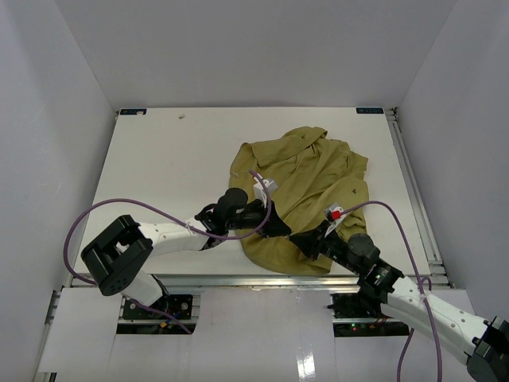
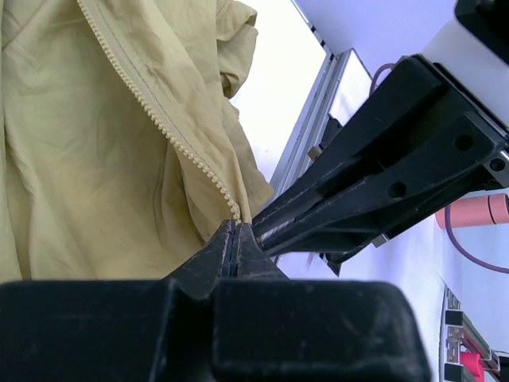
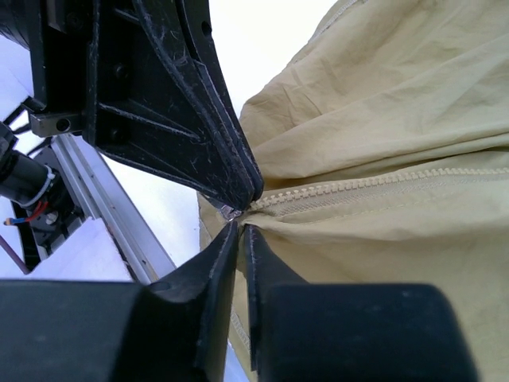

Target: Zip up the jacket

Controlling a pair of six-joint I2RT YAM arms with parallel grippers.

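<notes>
The olive-yellow jacket [image 1: 310, 175] lies crumpled on the right half of the white table [image 1: 175, 159], hem toward the arms. Both grippers meet at the near hem. My left gripper [image 1: 282, 230] [image 2: 237, 228] is shut on the bottom end of the zipper, where the cream teeth [image 2: 159, 119] run out. A small metal piece [image 3: 229, 212] shows at its tips in the right wrist view. My right gripper [image 1: 297, 237] [image 3: 242, 229] sits just below, its jaws a narrow slit apart with the hem [image 3: 238, 318] in the gap. From there the zipper [image 3: 382, 185] runs open to the right.
An aluminium rail [image 2: 310, 135] [image 3: 103, 207] borders the table's near edge, close under both grippers. Purple cables [image 1: 103, 208] loop from each arm. White walls enclose the table on three sides. A rail also runs along the right edge [image 1: 413, 191].
</notes>
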